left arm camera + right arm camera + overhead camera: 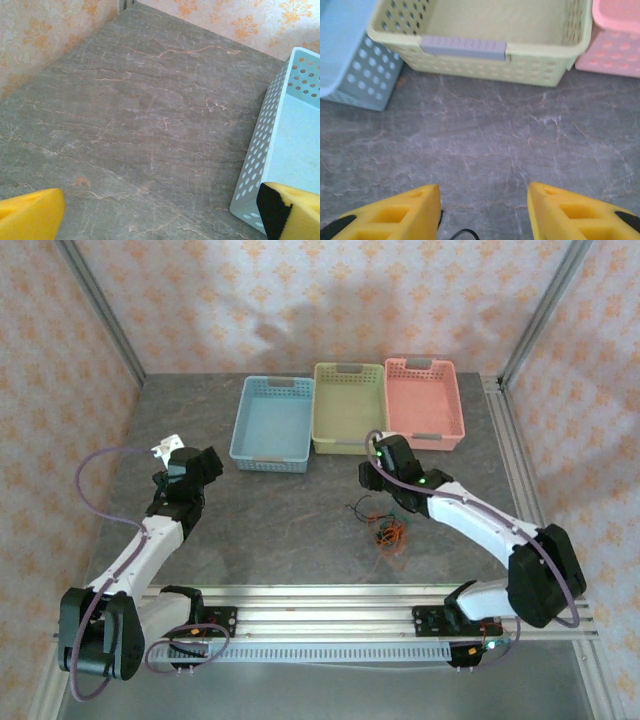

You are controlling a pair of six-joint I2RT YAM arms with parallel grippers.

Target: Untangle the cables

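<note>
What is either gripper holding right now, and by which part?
Nothing. Both the left gripper and right gripper are open over bare table; the cables lie ungripped on it.

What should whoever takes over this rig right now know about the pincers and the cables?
Left pincer: open wide, holding nothing, over bare table beside the blue basket.
Right pincer: open, nothing gripped, facing the green basket.
Cables: orange-red and black, one tangled clump on the table just nearside of the right wrist.
Done: nothing visibly separated.
Left: grip the clump and pull the strands apart.
</note>
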